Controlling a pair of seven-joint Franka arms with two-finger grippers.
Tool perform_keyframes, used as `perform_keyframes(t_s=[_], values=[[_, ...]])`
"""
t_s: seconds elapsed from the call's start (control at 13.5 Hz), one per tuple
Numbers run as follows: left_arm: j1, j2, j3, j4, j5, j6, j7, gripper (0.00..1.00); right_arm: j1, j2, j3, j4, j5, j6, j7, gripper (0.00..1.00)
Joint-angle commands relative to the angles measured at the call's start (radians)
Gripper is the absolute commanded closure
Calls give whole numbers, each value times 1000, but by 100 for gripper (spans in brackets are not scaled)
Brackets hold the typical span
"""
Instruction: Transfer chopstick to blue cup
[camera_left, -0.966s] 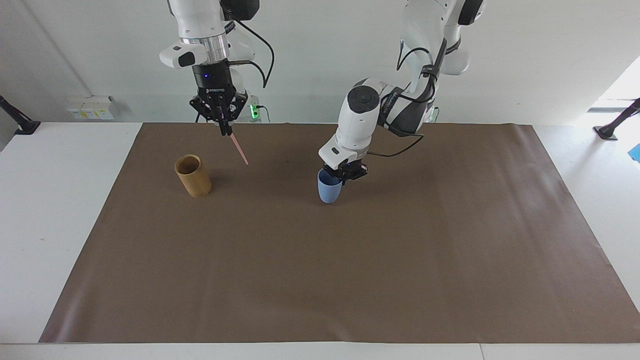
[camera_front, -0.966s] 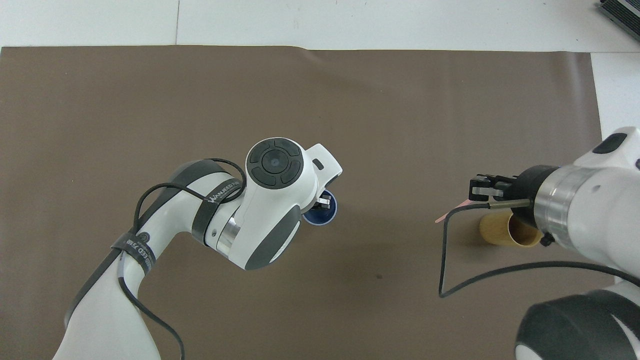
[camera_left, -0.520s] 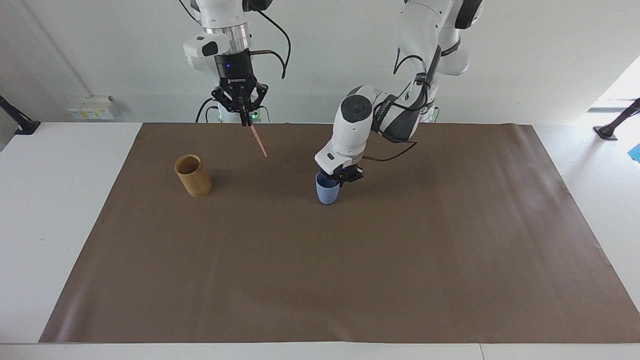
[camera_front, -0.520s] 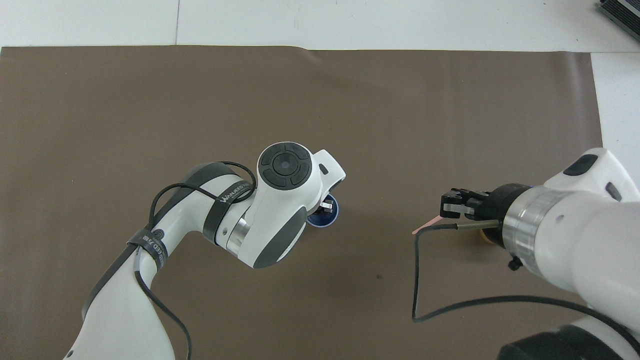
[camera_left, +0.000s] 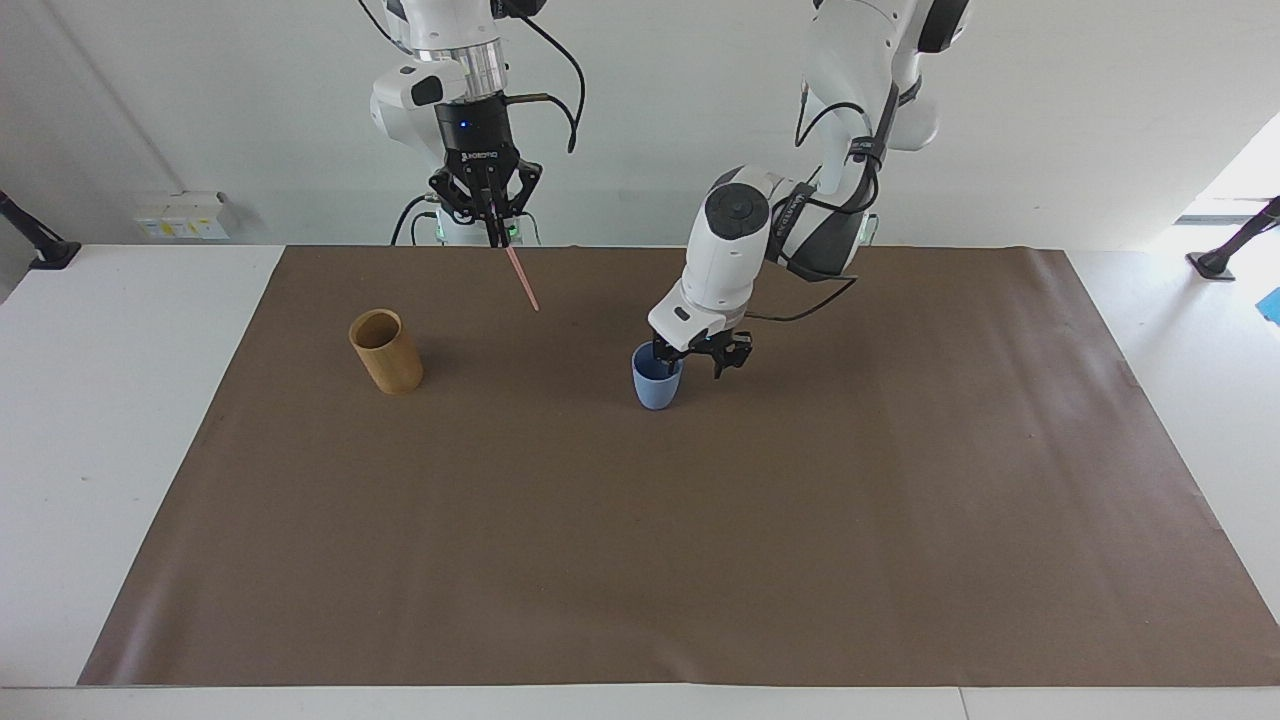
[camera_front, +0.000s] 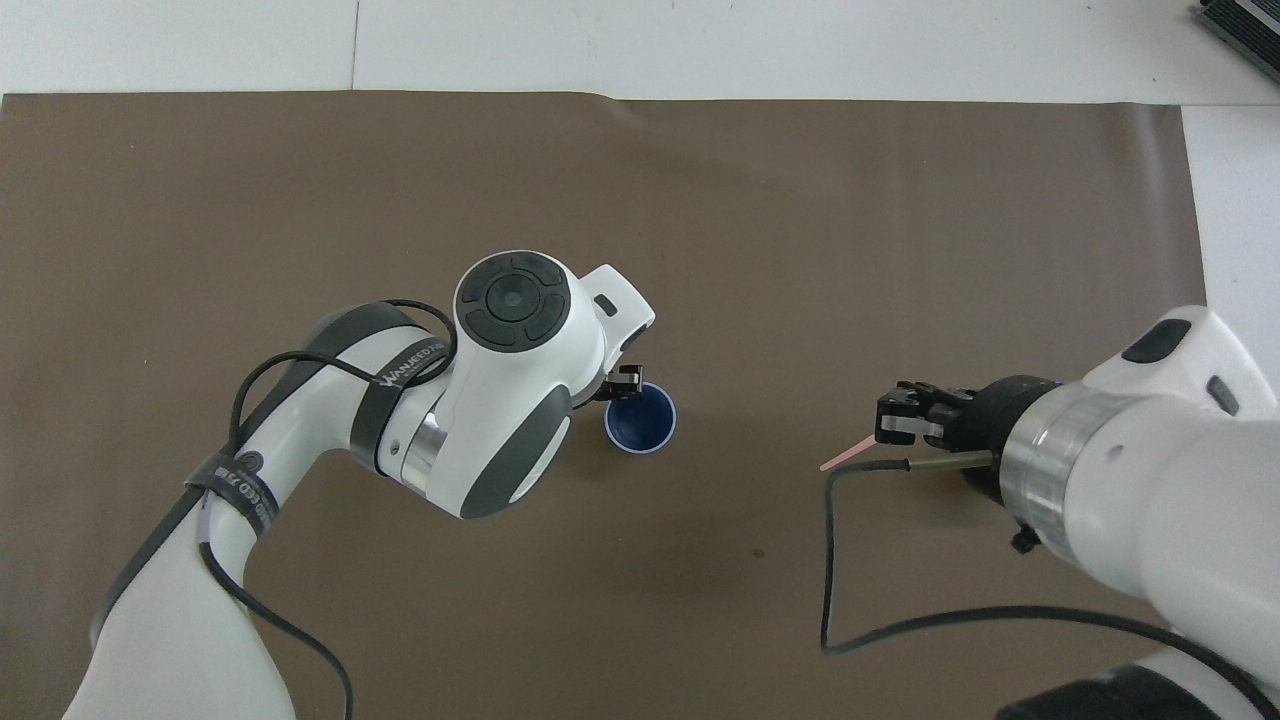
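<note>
The blue cup (camera_left: 657, 380) stands upright on the brown mat, empty, and its mouth shows in the overhead view (camera_front: 640, 422). My left gripper (camera_left: 690, 360) hangs at the cup's rim, on the side toward the left arm's end, open, with one finger (camera_front: 625, 380) at the rim. My right gripper (camera_left: 493, 232) is raised high over the mat, shut on one pale pink chopstick (camera_left: 521, 277). The stick slants down from the gripper toward the blue cup and also shows in the overhead view (camera_front: 845, 458).
A tan wooden cup (camera_left: 386, 352) stands upright toward the right arm's end of the brown mat (camera_left: 700, 550). In the overhead view my right wrist hides it. A black cable (camera_front: 830, 560) loops from the right wrist.
My left gripper has let go of the blue cup's rim and shifted toward the left arm's end. My right gripper carried the chopstick from beside the wooden cup toward the blue cup.
</note>
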Motion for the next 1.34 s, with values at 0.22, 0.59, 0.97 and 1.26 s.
perform_keyframes(t_s=[0.22, 0.59, 0.97, 1.26], values=[[153, -158, -2, -8, 17, -125, 42, 0, 127, 39, 10, -28, 15, 197, 123, 100], [336, -220, -2, -9, 17, -226, 321, 0, 224, 148, 10, -27, -59, 323, 213, 100], [486, -251, -1, 5, 17, -264, 573, 0, 244, 222, 10, -34, -82, 401, 216, 100], [495, -251, -2, 145, 66, -427, 579, 0, 251, 253, 12, -97, -108, 464, 236, 100]])
